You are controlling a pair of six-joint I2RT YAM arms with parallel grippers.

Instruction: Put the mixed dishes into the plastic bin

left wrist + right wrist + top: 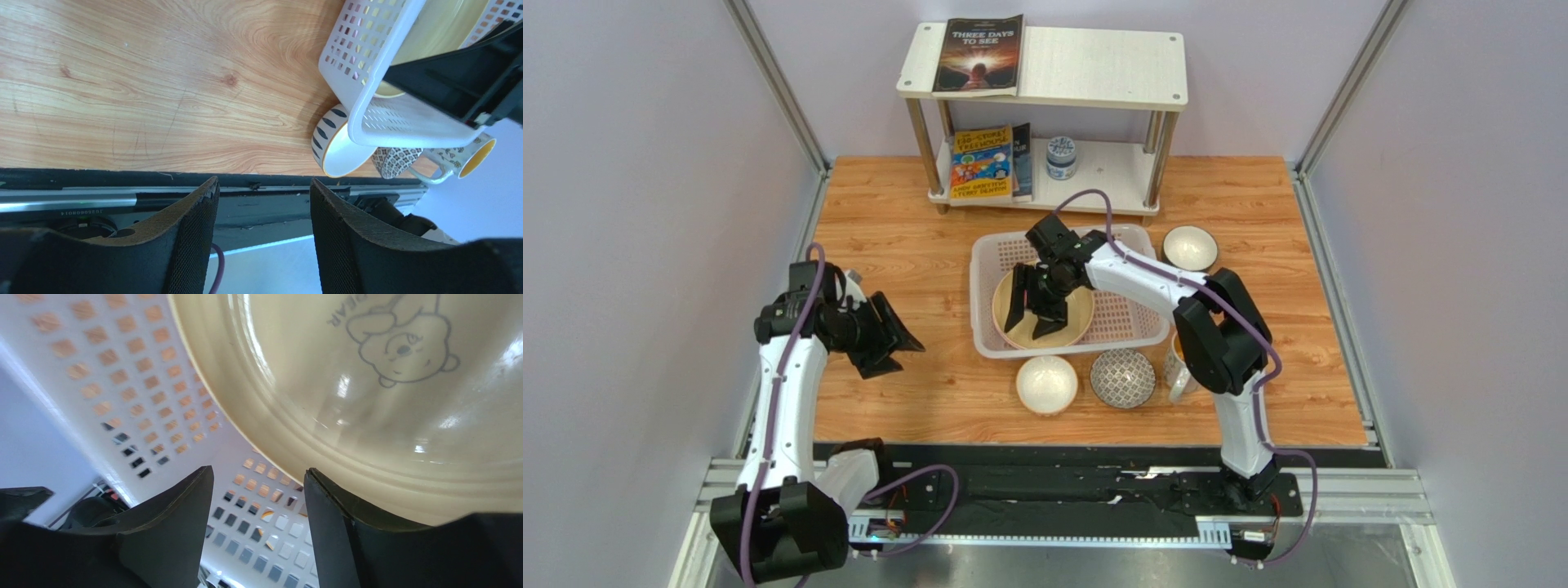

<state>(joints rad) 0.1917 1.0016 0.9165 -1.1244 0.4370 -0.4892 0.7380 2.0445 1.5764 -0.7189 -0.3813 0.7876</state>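
Observation:
The plastic bin (1127,316) stands mid-table and holds the pale yellow plate (1075,321). My right gripper (1037,306) hovers over the plate's left part, jaws open and empty. In the right wrist view the plate (368,386), with a bear drawing, lies in the bin just past the open gripper (258,478). One white bowl (1047,384), the grey patterned bowl (1123,379) and the mug (1177,368) stand in front of the bin. Another white bowl (1189,248) is at its back right. My left gripper (887,333) is open, left of the bin. A pink plate shows a little under the yellow one.
A white two-tier shelf (1112,67) with books and a blue-and-white jar (1060,157) stands at the back. The left wrist view shows the bin's corner (368,61), the white bowl (340,150), the mug (466,156) and the table's black front rail (92,180).

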